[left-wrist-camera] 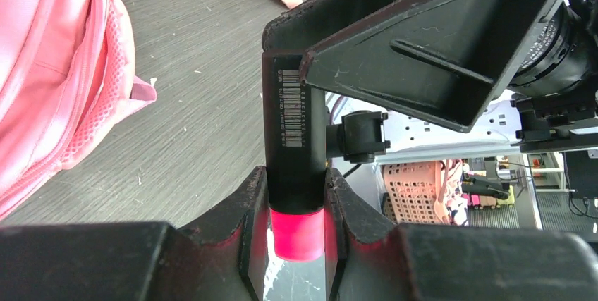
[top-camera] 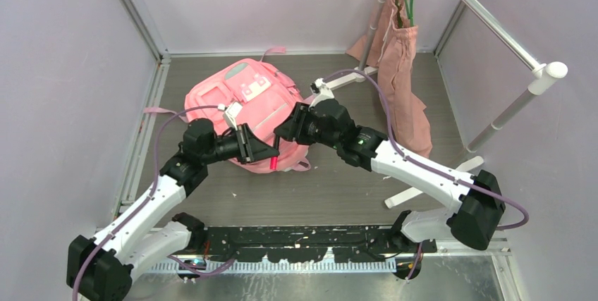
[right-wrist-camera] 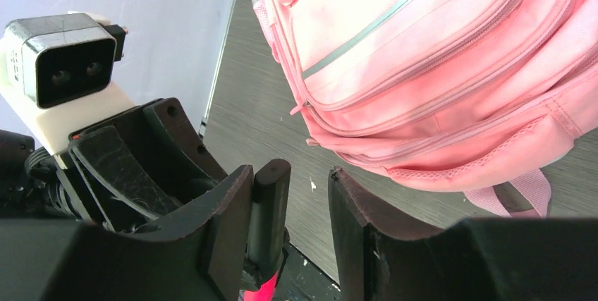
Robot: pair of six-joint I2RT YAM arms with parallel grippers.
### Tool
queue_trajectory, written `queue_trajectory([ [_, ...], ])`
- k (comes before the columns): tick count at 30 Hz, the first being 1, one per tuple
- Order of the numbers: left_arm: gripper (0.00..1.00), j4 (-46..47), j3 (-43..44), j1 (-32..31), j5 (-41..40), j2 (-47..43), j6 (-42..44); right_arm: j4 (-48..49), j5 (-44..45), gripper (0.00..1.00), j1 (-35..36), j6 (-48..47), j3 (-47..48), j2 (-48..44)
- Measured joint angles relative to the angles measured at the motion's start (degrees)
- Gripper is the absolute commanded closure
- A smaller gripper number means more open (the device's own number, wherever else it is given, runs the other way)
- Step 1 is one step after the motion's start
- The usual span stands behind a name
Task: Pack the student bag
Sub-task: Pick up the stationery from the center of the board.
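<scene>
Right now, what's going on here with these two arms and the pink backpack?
The left pincer is shut on a black stick with a pink end, held by the near edge of the student bag lying on the table. The right pincer stands open around the stick's other end, one finger against it. It looks like a handover; the stick is not in the bag yet.

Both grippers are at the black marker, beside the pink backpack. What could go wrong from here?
1. The left gripper clamps the black marker; the right gripper stands open around its other end, which lies against one finger only. Releasing early could drop it.
2. The two grippers sit very close together, so they might collide.
3. The student bag shows only closed-looking zips, so there may be no opening for the marker.
</scene>
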Motion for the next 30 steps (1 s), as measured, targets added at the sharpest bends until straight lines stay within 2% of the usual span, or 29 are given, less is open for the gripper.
queue_trajectory([
  [13,1.0,-1.66,0.0,-0.15,1.64,-0.87,0.57,0.37,-0.04,0.51,0.44,-0.39,0.57,1.16],
  [15,1.0,-2.14,0.0,-0.24,1.64,-0.81,1.29,0.13,-0.02,0.59,1.14,-0.35,0.66,1.6],
  [21,1.0,-3.15,0.35,-0.81,1.66,0.85,2.86,-0.04,0.0,0.99,3.34,0.96,0.66,2.89],
  [23,1.0,-3.48,0.72,-0.92,1.22,1.51,3.41,-0.52,0.44,0.99,3.34,1.11,0.61,2.89],
  [24,0.92,-3.56,0.9,-0.94,1.14,1.66,3.72,-0.46,0.59,0.99,3.34,1.11,0.61,2.86],
  [25,0.61,-4.0,1.36,-0.94,0.81,1.84,4.2,-0.42,1.07,0.99,3.34,1.14,0.55,2.73],
  [26,0.35,-4.72,1.9,-0.98,0.7,2.01,4.68,-0.42,1.77,0.99,3.34,1.14,0.46,2.38],
  [27,0.18,-5.38,2.58,-1.09,0.61,2.23,5.66,-0.61,2.75,0.99,3.32,1.09,0.31,1.7],
  [28,0.08,-7.37,3.98,-1.2,0.07,2.62,6.69,-1.55,4.02,0.99,3.37,0.42,0.17,0.68],
  [30,0.02,-12.11,7.82,-1.01,-2.16,3.91,10.03,-4.24,6.71,0.99,2.67,-0.61,-0.66,-2.29],
])
